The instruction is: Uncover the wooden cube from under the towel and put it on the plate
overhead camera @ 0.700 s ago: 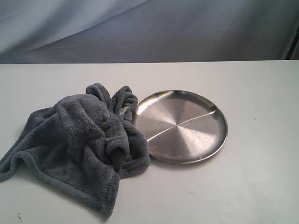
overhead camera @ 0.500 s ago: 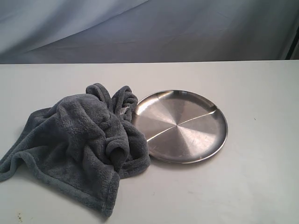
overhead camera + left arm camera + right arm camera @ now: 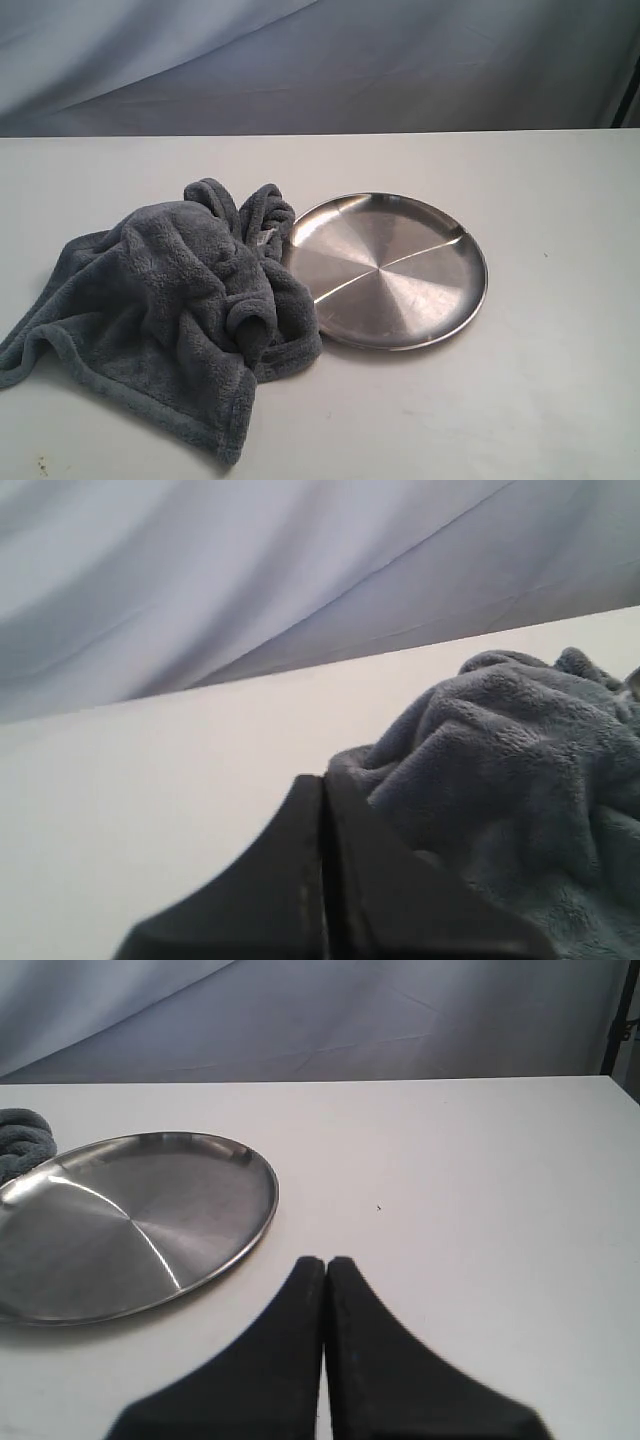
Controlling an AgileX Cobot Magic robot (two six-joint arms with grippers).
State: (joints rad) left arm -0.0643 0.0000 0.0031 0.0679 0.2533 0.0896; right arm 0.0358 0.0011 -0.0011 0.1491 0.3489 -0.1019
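Observation:
The dark grey-blue fleece towel (image 3: 170,310) lies bunched in a heap on the white table, its right side touching the rim of the plate (image 3: 385,270). The steel plate holds nothing. No wooden cube shows in any view; a small pale patch (image 3: 266,236) peeks from the towel folds near the plate. My left gripper (image 3: 323,780) is shut, its tips close beside the towel (image 3: 510,770). With jaws pressed together and nothing between them, my right gripper (image 3: 325,1262) hovers over bare table beside the plate (image 3: 130,1225). Neither gripper appears in the exterior view.
A grey-blue cloth backdrop (image 3: 320,60) hangs behind the table's far edge. A dark stand (image 3: 615,1020) rises at the table's far corner. A corner of the towel (image 3: 20,1140) shows past the plate in the right wrist view.

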